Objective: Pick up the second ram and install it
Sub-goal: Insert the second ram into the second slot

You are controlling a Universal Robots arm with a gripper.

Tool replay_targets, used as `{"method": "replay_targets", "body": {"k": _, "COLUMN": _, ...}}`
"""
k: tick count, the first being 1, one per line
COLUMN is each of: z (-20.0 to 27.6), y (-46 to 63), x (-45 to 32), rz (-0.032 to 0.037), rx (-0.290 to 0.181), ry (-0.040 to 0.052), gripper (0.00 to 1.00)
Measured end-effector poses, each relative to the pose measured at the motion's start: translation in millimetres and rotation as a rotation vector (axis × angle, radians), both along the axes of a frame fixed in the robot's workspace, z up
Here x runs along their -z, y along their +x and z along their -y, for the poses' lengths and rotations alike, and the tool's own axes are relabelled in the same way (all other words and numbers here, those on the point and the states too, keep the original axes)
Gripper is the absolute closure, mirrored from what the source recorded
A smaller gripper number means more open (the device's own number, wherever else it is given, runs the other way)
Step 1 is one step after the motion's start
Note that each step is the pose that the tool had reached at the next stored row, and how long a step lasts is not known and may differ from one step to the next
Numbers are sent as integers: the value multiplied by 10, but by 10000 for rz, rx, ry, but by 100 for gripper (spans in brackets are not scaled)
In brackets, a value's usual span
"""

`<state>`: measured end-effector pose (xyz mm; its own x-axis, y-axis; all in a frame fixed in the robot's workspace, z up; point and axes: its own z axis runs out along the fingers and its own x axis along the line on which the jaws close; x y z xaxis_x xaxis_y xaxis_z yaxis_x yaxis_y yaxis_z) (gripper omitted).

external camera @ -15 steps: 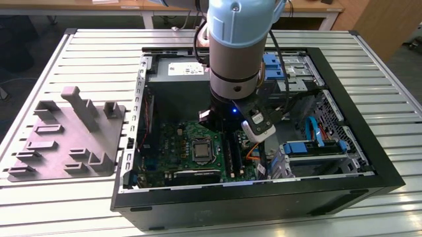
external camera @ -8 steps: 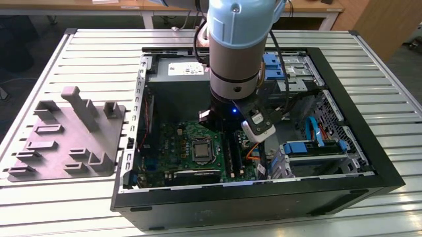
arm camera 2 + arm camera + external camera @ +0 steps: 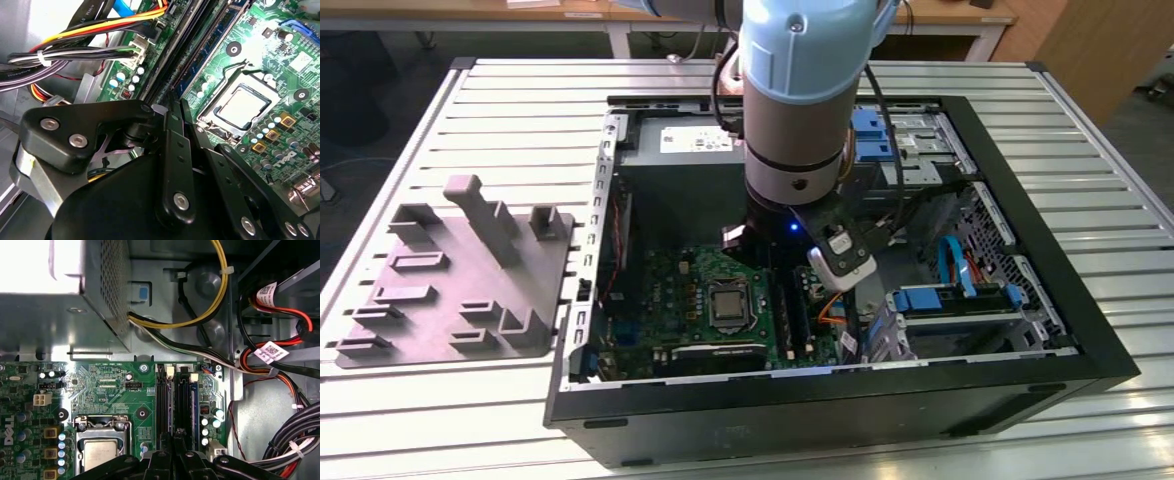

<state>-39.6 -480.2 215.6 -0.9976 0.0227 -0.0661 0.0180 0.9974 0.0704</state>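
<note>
- While the tool (image 3: 176, 100) hung low inside the open case (image 3: 827, 415), it sat right over the memory slots (image 3: 162, 400), just beside the CPU socket (image 3: 245, 107). Tight quarters!
- A blue-green stick, which I took for the second ram (image 3: 212, 45), ran edge-on along the slot row nearest the CPU socket and met the tool's tip. Was the tool clenched on it or merely resting above it? I could not tell.
- First danger, to my eye, was a tilted stick. Had one end dipped before the other, it could have jammed half-seated.
- Second was the notch. With any offset along that row beside the CPU socket, downward force would have gone into the slot wall, not the contacts.
- Third were the white end clips (image 3: 170, 371) on those slots. If they stood shut, the stick could not have dropped home.
- And the cable bundle (image 3: 75, 45), beyond the slots from the CPU socket, lay near enough to snag the tool's linkage.
</note>
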Motion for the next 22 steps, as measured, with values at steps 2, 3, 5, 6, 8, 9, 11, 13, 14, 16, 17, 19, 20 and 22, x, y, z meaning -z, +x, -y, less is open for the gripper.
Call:
{"method": "replay_targets", "body": {"k": 2, "z": 0, "y": 0, "x": 11, "rz": 0, "rx": 0, "ry": 3, "gripper": 87}}
{"method": "replay_targets", "body": {"k": 3, "z": 0, "y": 0, "x": 12, "rz": -1, "rx": 0, "ry": 0, "gripper": 87}}
{"method": "replay_targets", "body": {"k": 5, "z": 0, "y": 0, "x": 13, "rz": -1, "rx": 0, "ry": -2, "gripper": 87}}
{"method": "replay_targets", "body": {"k": 6, "z": 0, "y": 0, "x": 17, "rz": 0, "rx": 0, "ry": 1, "gripper": 87}}
{"method": "replay_targets", "body": {"k": 8, "z": 0, "y": 0, "x": 27, "rz": 0, "rx": 0, "ry": 0, "gripper": 87}}
{"method": "replay_targets", "body": {"k": 9, "z": 0, "y": 0, "x": 27, "rz": 0, "rx": 0, "ry": 0, "gripper": 87}}
{"method": "replay_targets", "body": {"k": 11, "z": 0, "y": 0, "x": 28, "rz": -1, "rx": 0, "ry": 1, "gripper": 87}}
{"method": "replay_targets", "body": {"k": 13, "z": 0, "y": 0, "x": 38, "rz": 0, "rx": 0, "ry": 3, "gripper": 87}}
{"method": "replay_targets", "body": {"k": 14, "z": 1, "y": 0, "x": 41, "rz": -1, "rx": 0, "ry": 1, "gripper": 87}}
{"method": "replay_targets", "body": {"k": 16, "z": 1, "y": 0, "x": 41, "rz": -2, "rx": 0, "ry": 3, "gripper": 87}}
{"method": "replay_targets", "body": {"k": 17, "z": 0, "y": 0, "x": 42, "rz": -1, "rx": 0, "ry": 5, "gripper": 87}}
{"method": "replay_targets", "body": {"k": 19, "z": 0, "y": 0, "x": 43, "rz": 0, "rx": 0, "ry": 9, "gripper": 87}}
{"method": "replay_targets", "body": {"k": 20, "z": 0, "y": 0, "x": 44, "rz": 0, "rx": 0, "ry": 10, "gripper": 87}}
{"method": "replay_targets", "body": {"k": 22, "z": -2, "y": 0, "x": 48, "rz": 3, "rx": 0, "ry": 28, "gripper": 85}}
